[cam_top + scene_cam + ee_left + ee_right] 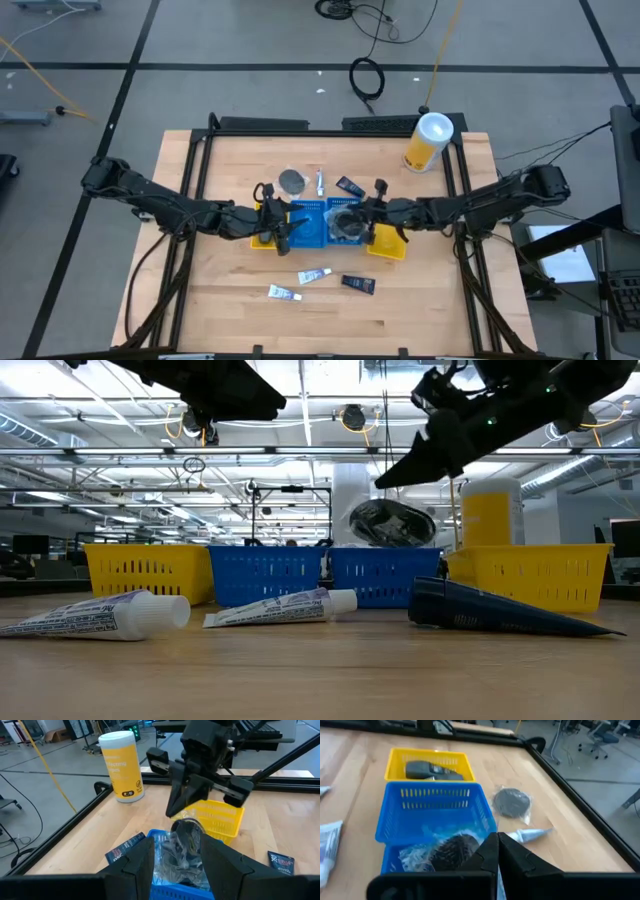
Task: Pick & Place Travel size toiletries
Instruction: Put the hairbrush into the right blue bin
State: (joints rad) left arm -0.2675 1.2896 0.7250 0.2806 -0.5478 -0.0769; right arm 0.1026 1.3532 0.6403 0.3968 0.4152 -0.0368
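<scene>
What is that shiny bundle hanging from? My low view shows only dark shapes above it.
Observer: The right gripper holds the wrapped bundle, pinching its clear wrapper from above with its jaws shut.
Operator: What is under it?
Observer: Seen from above, it hangs over a blue bin, between two yellow bins.
Operator: And the other arm?
Observer: The left gripper is at the bins' other side, facing the bundle with its fingers apart.
</scene>
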